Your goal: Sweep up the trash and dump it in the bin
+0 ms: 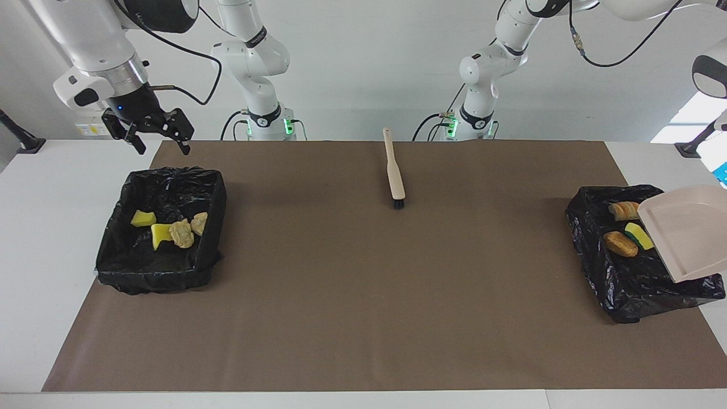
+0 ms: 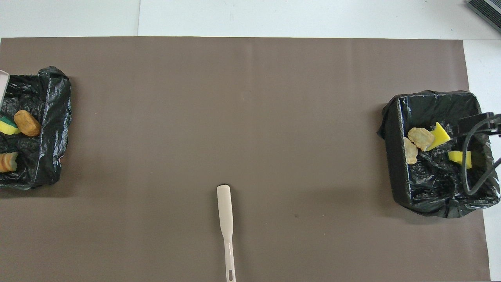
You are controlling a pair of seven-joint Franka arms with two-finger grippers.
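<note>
Left gripper, off view and pressed shut, apparently held the dustpan (image 1: 684, 230) over a bin (image 1: 590, 267); right gripper (image 1: 150, 132) hung spread above the other bin (image 1: 108, 258).
Trash (image 1: 622, 243) lay binned; dumping looked finished, and setting the dustpan down seemed next.

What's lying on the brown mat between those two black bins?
Only the brush, lying near the robots' edge of the brown mat. The rest of the stretch between the two bins is bare, as both views show.
</note>
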